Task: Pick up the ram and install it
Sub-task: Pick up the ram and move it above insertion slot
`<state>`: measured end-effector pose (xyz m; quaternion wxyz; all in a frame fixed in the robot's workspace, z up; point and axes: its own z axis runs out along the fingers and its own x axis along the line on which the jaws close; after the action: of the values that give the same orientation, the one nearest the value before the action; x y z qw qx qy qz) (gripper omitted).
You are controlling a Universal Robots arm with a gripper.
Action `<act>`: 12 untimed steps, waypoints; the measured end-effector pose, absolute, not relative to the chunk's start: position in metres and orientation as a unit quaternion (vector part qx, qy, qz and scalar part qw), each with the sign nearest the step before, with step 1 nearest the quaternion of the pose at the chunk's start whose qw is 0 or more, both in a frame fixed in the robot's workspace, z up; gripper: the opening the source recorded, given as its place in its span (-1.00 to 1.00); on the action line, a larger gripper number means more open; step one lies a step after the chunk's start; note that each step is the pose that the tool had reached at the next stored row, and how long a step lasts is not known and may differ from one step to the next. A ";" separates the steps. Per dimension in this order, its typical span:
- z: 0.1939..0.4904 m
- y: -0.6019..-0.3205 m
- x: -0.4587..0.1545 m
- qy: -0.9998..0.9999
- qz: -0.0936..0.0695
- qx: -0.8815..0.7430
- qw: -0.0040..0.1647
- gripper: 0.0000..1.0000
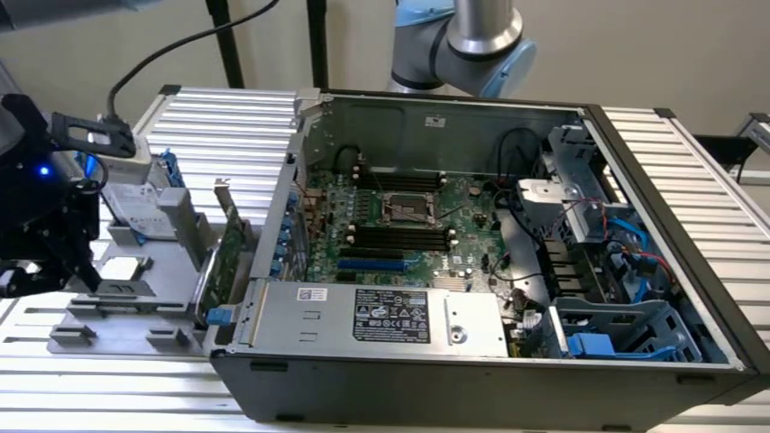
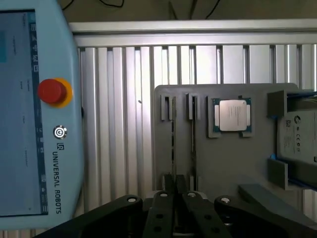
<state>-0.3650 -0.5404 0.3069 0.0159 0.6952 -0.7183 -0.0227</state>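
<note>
In the exterior view, found the pincer (image 1: pixel 87 280) low over the grey tray (image 1: pixel 121 338), which lay at the worktop (image 1: pixel 229 117) edge on the exterior view's left, just beside the open computer case (image 1: pixel 481 379). Noted the motherboard (image 1: pixel 398 225) inside that case, well apart from the pincer. In the wrist view, found the ram (image 2: pixel 173 144) held on edge above the tray slot nearest the tray edge that faced the teach pendant (image 2: pixel 29 124), with the processor (image 2: pixel 233 116) lying past the second slot (image 2: pixel 192 139). Traced the ram's long axis running straight away from the pincer (image 2: pixel 177 184), near end between the jaws. Saw the jaws drawn narrow and closed on that near end, touching nothing else. Judged the ram gripped and already lifted out of its slot.
</note>
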 end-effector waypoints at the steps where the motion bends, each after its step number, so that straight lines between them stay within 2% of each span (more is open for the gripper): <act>1: 0.312 -0.540 -0.362 -0.718 -0.023 0.695 0.016 -0.73; 12: 0.362 -0.540 -0.326 -0.717 -0.023 0.697 0.016 -0.73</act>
<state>-0.3263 -0.5402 0.3618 0.0158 0.6965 -0.7170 -0.0233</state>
